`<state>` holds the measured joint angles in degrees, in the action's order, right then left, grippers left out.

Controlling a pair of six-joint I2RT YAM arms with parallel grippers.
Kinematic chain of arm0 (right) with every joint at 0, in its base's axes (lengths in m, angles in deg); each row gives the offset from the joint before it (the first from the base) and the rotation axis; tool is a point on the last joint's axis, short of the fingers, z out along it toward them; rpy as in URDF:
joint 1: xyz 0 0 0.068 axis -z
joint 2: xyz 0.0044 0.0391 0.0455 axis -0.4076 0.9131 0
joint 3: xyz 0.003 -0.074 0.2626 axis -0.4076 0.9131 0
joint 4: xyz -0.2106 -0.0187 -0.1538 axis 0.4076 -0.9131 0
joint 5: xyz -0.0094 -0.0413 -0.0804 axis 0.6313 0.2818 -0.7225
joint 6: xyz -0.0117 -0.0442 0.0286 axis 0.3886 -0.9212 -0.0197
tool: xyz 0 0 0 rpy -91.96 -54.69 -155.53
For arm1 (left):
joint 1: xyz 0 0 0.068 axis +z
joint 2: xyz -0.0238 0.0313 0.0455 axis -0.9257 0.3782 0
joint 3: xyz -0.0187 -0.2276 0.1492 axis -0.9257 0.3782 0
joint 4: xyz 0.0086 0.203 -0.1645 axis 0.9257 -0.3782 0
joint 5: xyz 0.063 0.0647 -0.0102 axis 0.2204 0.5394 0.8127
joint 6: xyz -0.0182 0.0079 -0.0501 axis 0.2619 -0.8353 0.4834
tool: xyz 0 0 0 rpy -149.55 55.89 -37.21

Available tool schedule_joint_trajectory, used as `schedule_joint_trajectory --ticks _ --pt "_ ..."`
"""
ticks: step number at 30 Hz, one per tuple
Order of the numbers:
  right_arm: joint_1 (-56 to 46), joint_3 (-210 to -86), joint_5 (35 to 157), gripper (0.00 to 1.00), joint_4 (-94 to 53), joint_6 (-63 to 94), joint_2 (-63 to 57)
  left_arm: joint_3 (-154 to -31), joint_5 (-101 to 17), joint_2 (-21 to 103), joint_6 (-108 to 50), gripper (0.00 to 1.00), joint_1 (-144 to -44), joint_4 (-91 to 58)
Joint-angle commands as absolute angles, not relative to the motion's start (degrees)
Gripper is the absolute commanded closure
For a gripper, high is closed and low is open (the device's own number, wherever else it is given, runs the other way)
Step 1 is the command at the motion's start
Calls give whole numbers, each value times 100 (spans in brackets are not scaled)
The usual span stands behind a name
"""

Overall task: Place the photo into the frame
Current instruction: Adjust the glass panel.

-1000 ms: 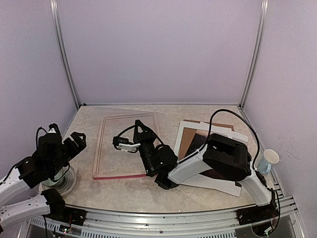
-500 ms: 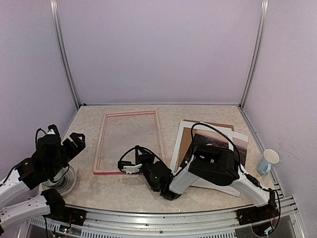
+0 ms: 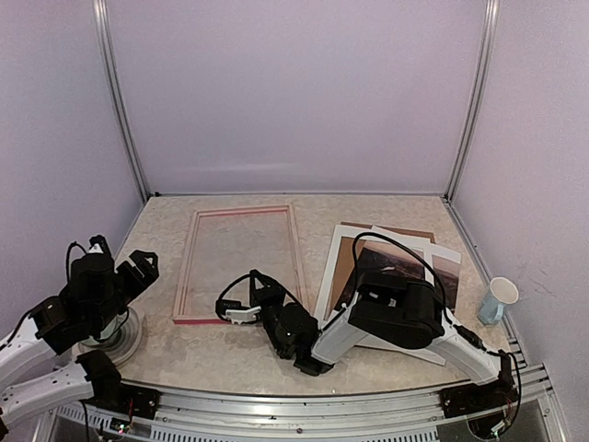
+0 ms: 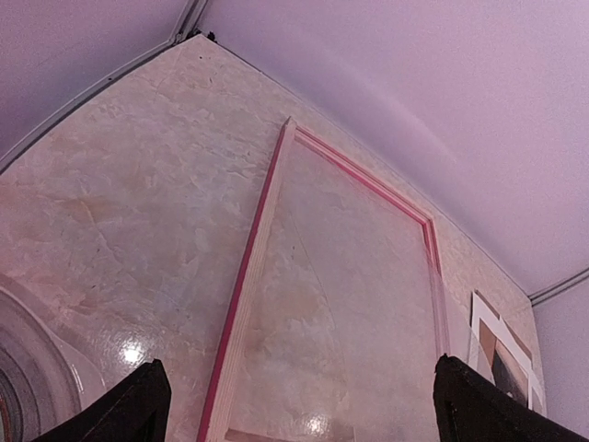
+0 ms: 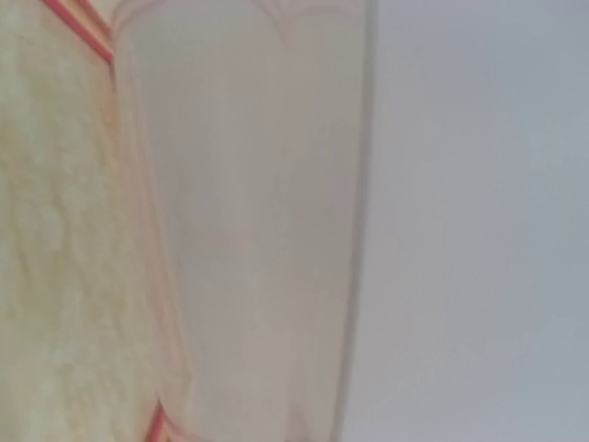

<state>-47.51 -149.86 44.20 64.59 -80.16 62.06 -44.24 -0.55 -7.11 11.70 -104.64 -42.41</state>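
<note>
We can read no brand, label or writing anywhere. A white patch on the right claw (image 3: 230,313) is too small to show any lettering.

The frame (image 3: 187,267) lies flat on the marbled surface (image 3: 230,354), left of centre, with its pink-red moulding showing along the near rail. The photo (image 3: 388,260) lies outside it, to its right, as the top sheet of a loose stack with a white sheet (image 3: 329,276) and a brown board (image 3: 344,265). The right arm (image 3: 396,313) crosses the stack's near half, so that part of the print and the sheets' near edges are hidden.

The right claw is clenched, low at the frame's near right corner. We cannot tell whether anything thin is pinched in it. Its wrist view is a blur: a pale band edged with pink-red lines, mottled surface to the left and blank grey to the right, with its own fingers not to be made out.

The left claw (image 3: 120,260) is released, its jaws spread wide and holding nothing, raised at the surface's left side and facing the frame. In its wrist view only the two dark fingertips (image 4: 138,410) enter at the bottom corners.

A round clear disc (image 3: 124,339) lies under the left arm, cut off by it. A white cup (image 3: 498,299) stands near the right wall.
</note>
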Motion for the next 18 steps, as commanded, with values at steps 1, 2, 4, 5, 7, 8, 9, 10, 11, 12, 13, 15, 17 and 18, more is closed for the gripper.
schedule_joint_trajectory --ticks 1,2,4,5,7,8,9,10,11,12,13,15,17,18 --pt "-4768 -14925 4419 100 7189 -8680 5771 -4284 -101 -726 1194 1 -10417 -4175" --pt "-4726 -14941 4527 100 7064 -8721 5692 -4282 -114 -726 1195 1 -10417 -4148" --pt "-4544 -15135 4824 100 6828 -8932 5630 -4299 -116 -696 1191 1 -10417 -4114" --pt "-4437 -15366 4984 100 6871 -9254 5670 -4313 -116 -685 1181 1 -10417 -4104" --pt "-4211 -16389 5379 100 7323 -10274 5892 -4338 -107 -645 1168 1 -10417 -4089" --pt "-4122 -16799 5527 100 7425 -10536 5925 -4368 -107 -632 1159 1 -10412 -4106" --pt "-4071 -17141 5678 100 7459 -10648 5885 -4391 -104 -630 1150 1 -10408 -4131" --pt "-4042 -17373 5806 100 7474 -10719 5828 -4405 -96 -626 1145 1 -10404 -4152" --pt "-4034 -17509 5920 100 7517 -10767 5749 -4408 -84 -635 1133 1 -10400 -4172" --pt "-4021 -17502 6005 100 7574 -10797 5668 -4407 -71 -657 1131 1 -10393 -4191" --pt "-4019 -17324 6043 100 7612 -10770 5586 -4393 -68 -692 1129 1 -10391 -4201" --pt "-4019 -16607 5930 100 7363 -10398 5409 -4346 -63 -752 1152 1 -10383 -4217" --pt "-4064 -15715 5880 100 6966 -9961 5464 -4274 -69 -839 1179 1 -10379 -4176" --pt "-4108 -15377 5884 100 6807 -9798 5590 -4236 -78 -869 1182 1 -10374 -4150"
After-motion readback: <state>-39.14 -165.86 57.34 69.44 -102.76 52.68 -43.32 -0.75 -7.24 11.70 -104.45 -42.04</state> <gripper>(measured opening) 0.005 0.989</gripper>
